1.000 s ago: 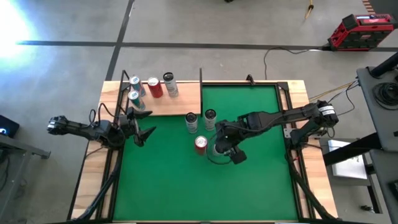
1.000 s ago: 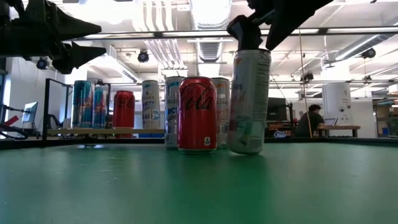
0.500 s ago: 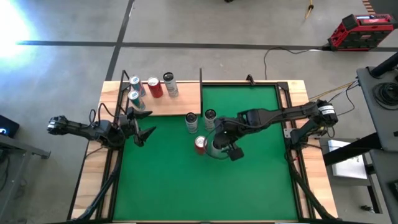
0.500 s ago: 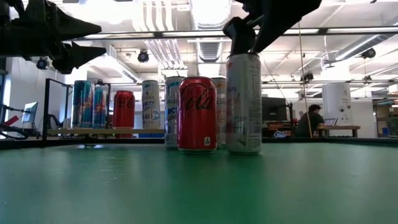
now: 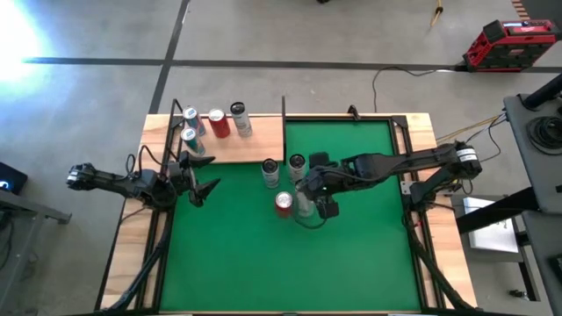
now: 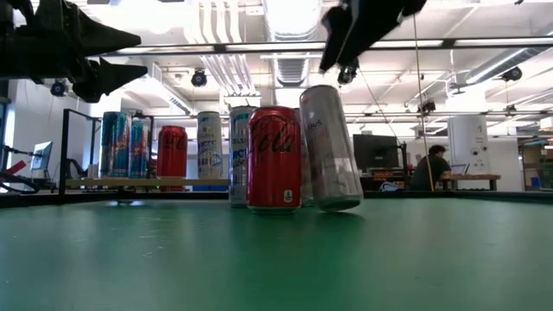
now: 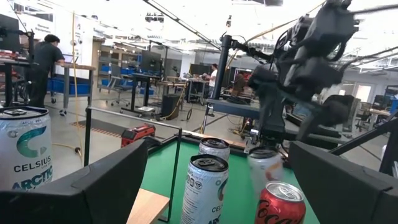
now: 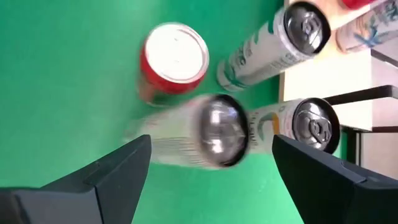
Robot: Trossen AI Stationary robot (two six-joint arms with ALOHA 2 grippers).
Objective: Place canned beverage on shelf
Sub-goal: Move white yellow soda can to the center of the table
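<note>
— While I look from above, I see the right gripper (image 5: 314, 191) over the middle of the green mat (image 5: 263, 263), directly above a silver can (image 5: 303, 204).

— Does it hold the can?

— No. In the low view its fingers (image 6: 335, 52) are above the can's top and do not touch it, and in the right wrist view they stand wide on both sides of the can. The silver can itself is tilted, with its top leaning toward the red can (image 6: 274, 157) just beside it. I cannot tell if the two touch.

— Where is the shelf?

— The shelf (image 5: 255, 145) lies at the far left corner of the table. Four cans (image 5: 218, 122) stand on it, at its left part. Two more cans (image 5: 270, 172) stand on the mat between the shelf and the silver can.

— And the left arm?

— The left gripper (image 5: 207, 175) hovers at the left edge of the mat, near the shelf's front edge, with jaws spread wide and nothing between them.
</note>
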